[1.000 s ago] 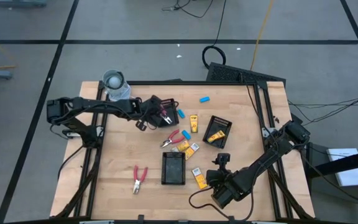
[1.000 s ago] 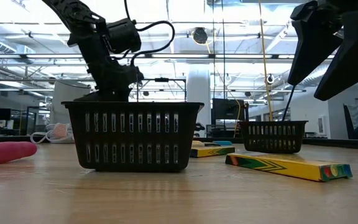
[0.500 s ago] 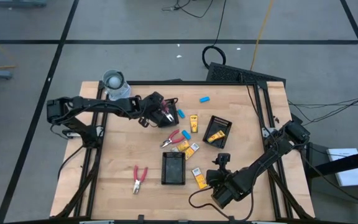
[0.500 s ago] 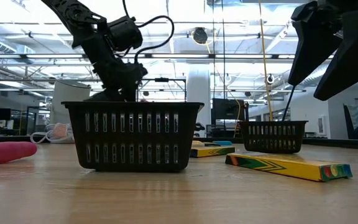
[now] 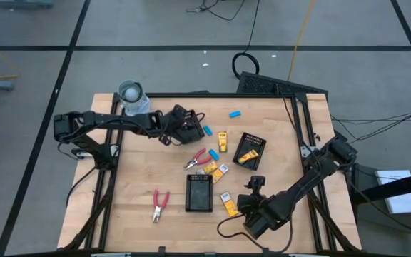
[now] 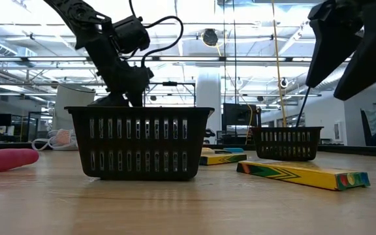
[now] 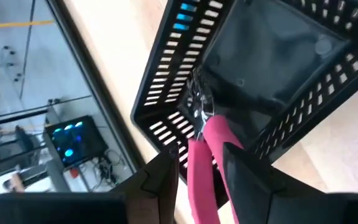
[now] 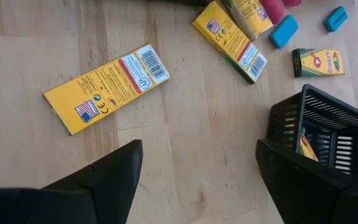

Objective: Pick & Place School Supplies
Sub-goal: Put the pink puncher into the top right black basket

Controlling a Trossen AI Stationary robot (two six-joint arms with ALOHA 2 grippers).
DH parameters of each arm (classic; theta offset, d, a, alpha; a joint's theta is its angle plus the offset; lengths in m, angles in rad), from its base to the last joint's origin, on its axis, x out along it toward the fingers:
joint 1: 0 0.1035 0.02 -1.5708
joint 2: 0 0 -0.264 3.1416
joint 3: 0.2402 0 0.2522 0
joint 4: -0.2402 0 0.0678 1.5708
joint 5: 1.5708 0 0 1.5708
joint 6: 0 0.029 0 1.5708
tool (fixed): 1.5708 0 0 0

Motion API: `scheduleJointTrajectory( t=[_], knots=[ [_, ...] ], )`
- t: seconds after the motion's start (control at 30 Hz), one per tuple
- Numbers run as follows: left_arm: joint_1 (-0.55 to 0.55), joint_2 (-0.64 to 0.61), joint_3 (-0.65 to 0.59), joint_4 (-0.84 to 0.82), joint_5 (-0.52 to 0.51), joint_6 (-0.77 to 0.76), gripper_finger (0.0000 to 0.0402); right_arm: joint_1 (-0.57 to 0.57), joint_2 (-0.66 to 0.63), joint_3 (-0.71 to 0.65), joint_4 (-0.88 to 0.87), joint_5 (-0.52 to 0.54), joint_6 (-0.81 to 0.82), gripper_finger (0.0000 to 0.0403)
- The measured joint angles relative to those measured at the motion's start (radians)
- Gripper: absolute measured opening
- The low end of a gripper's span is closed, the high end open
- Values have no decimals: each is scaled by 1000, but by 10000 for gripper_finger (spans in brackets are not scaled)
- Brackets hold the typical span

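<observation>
My left gripper (image 5: 185, 126) is over the far-left black slotted tray (image 5: 195, 132), part open around red-handled pliers (image 7: 204, 155) whose metal head (image 7: 200, 107) points into the tray. My right gripper (image 5: 254, 187) is open and empty near the table's front, above a yellow box (image 8: 107, 87) that lies flat on the wood. Loose on the table are two more red pliers (image 5: 200, 158) (image 5: 159, 205), other yellow boxes (image 5: 222, 141) (image 5: 217, 169) and light-blue pieces (image 5: 235, 113) (image 5: 213, 153). My left gripper has opened around the red handles (image 7: 199, 171) of the pliers. The fingers lie along the tool, which sticks out past the fingertips. The metal head is down inside the tray, over its near wall (image 7: 166, 124); whether it touches the tray I cannot tell.
A black tray (image 5: 199, 193) stands at front centre. Another tray (image 5: 250, 150), at the right, holds a yellow box (image 8: 307, 146). A grey-white cup (image 5: 130, 93) stands at the far left corner. The dark frame rails (image 5: 298, 121) run along the table's sides.
My left gripper has gone a little toward the table's far edge with the pliers, over the far-left tray. The red handles that showed beside the gripper in the high view are now hidden under it.
</observation>
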Motion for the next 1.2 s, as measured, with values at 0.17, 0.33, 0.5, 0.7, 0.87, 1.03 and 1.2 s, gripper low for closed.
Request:
scheduleJointTrajectory(
  t=[0.17,0.33,0.5,0.7,0.87,1.03,1.2],
  knots=[
    [-24,0,0,-6,-165,-5,130,0,-15,0,0,5,13,306],
    [-15,-3,11,-98,-192,-124,131,0,-16,0,0,4,14,306],
    [-24,-4,69,-222,-189,-253,131,0,-16,0,-1,3,15,306],
    [-51,-4,184,-361,-108,-381,131,0,-16,0,-1,2,22,306],
    [-52,-5,239,-432,47,-529,131,0,-16,0,-1,-1,29,306],
    [-42,7,239,-473,92,-575,131,0,-16,0,-1,-2,30,306],
    [-11,56,239,-479,57,-565,131,0,-16,0,-1,-3,28,306]
  ],
)
